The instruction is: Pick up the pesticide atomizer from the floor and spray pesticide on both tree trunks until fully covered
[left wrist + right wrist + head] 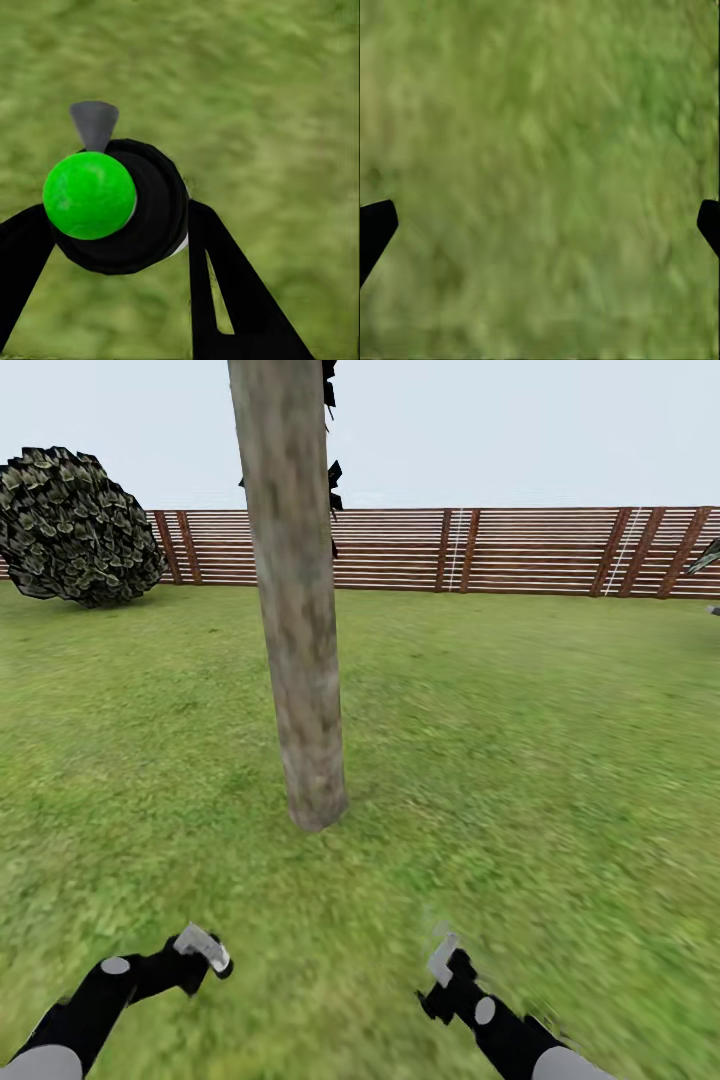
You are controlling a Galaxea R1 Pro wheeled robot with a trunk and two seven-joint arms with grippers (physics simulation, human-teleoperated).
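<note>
My left gripper (120, 247) is clamped around the pesticide atomizer (124, 206), a dark round body with a green cap and a grey nozzle, its black fingers (225, 285) pressed to either side. My right gripper (540, 225) is spread wide with nothing between the fingertips, only lawn (540, 112) beneath. Both hang low over the grass. A tree trunk (298, 660) stands just ahead, the brown fence (500, 550) and a round bush (75, 525) well beyond it.
</note>
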